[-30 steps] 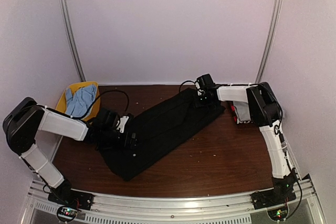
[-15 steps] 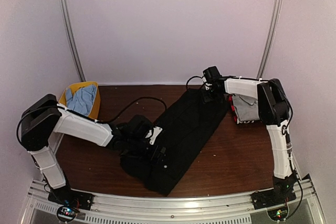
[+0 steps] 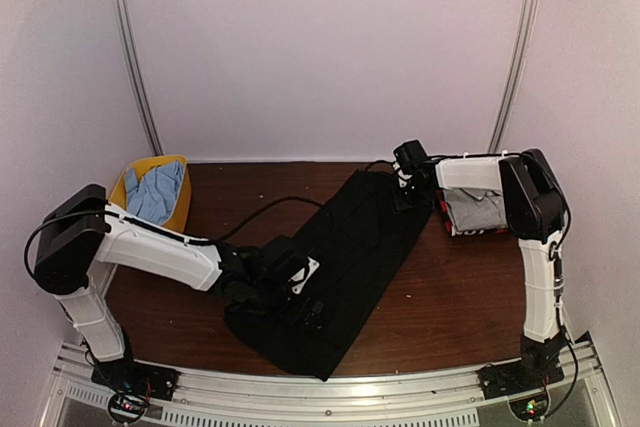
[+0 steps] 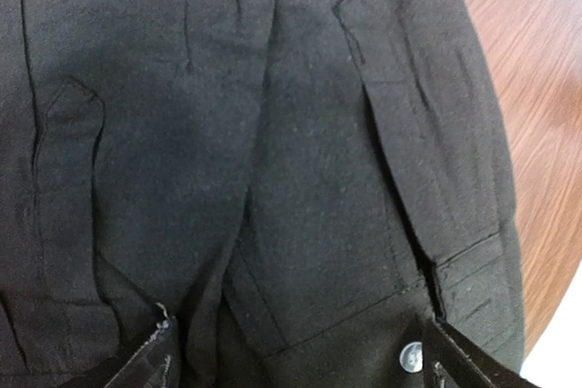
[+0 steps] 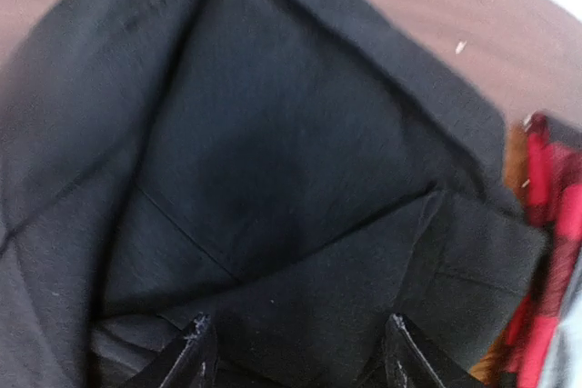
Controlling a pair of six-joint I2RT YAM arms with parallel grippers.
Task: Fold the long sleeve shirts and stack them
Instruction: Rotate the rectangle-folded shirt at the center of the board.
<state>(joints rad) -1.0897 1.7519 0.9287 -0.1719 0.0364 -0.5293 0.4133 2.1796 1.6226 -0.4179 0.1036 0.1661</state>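
Two arms work on one black shirt (image 3: 352,247), which lies flat on the brown bench (image 3: 450,297) as a long band running from the upper right of centre down to the lower middle of the overhead view.

Left arm: it reaches in from the left edge, and the left pincer (image 3: 300,299) sits on the lower end of the shirt. In the left wrist view its fingertips (image 4: 156,352) stand well apart at the bottom of the frame with dark cloth filling the space between them. Whether they clamp that cloth cannot be told. A small pale button (image 4: 411,353) shows on a cuff just beside the fingertip at the lower right.

Right arm: it bends in from the right edge, and the right pincer (image 3: 408,185) meets the upper end of the shirt. In the right wrist view the cloth rises in a tent, its creases run toward the gap between the two fingertips, and the pincer is still open at that fold.

Other items: a grey garment (image 3: 478,211) lies at the right edge of the bench, under the right forearm, resting on red checked cloth (image 5: 546,252). A yellow basket (image 3: 126,179) at the upper left holds light blue cloth (image 3: 155,192), well apart from the shirt.
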